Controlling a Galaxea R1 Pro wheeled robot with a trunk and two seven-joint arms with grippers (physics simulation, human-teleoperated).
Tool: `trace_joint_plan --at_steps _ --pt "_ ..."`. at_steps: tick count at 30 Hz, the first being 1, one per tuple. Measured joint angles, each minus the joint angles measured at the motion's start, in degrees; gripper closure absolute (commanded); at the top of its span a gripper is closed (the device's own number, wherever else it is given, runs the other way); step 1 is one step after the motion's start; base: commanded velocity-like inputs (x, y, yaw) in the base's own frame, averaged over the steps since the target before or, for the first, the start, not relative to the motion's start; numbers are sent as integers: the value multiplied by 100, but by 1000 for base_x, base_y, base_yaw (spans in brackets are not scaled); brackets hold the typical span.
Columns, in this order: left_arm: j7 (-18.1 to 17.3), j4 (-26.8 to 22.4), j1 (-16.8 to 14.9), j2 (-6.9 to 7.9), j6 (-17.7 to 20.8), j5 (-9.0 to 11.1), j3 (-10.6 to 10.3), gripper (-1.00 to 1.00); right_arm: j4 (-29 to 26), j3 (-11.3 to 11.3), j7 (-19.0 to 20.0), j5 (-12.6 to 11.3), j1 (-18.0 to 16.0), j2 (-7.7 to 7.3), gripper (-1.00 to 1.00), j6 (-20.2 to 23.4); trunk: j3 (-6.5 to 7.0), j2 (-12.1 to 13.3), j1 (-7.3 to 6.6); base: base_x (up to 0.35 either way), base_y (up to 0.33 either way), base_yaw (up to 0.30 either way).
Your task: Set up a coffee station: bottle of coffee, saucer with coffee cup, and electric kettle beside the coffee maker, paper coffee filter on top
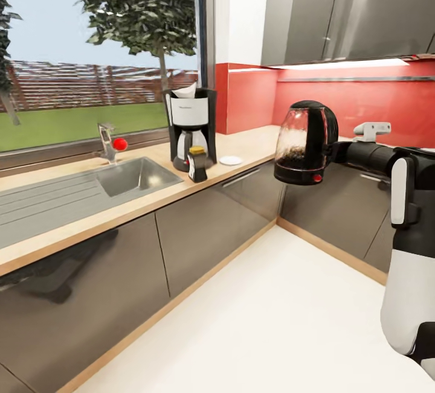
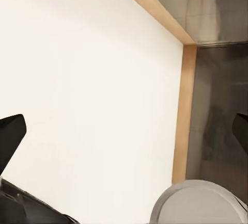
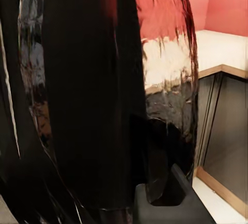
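Note:
The coffee maker (image 1: 191, 130) stands on the kitchen countertop (image 1: 121, 209) by the window, with the paper coffee filter (image 1: 185, 91) on its top. In front of it stands the bottle of coffee (image 1: 196, 164), and the saucer (image 1: 230, 160) lies bare just to its right. My right gripper (image 1: 333, 150) is shut on the handle of the electric kettle (image 1: 304, 142), holding it upright in the air off the counter's corner. The right wrist view has the kettle's dark glass (image 3: 93, 105) up close. My left gripper (image 2: 126, 131) is open over the white floor. The coffee cup and kitchen shelf are out of view.
A steel sink (image 1: 136, 177) with a faucet (image 1: 109, 142) and red knob lies left of the coffee maker. The counter turns a corner at the right under dark wall cabinets (image 1: 338, 9) and a red backsplash. Glossy grey base cabinets (image 1: 205, 230) border the white floor.

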Motion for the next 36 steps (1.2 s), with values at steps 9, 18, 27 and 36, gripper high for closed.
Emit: trace_joint_plan --at_steps 9,18,27,36 --pt "348 -9 0 -2 0 2 0 -100 1 -9 1 1 1 -2 100 -8 0 0 2 167 -131 0" --pt "351 -10 1 -2 0 2 0 -100 0 -9 10 -2 1 -2 100 -10 0 0 -1 274 -5 0" --pt "351 -10 0 -2 0 2 0 -100 3 -9 10 -2 1 0 100 -10 0 0 2 196 -4 0" --pt "353 -10 0 -2 -7 1 0 -100 0 -9 9 0 0 -1 100 -9 0 0 1 150 -189 0"
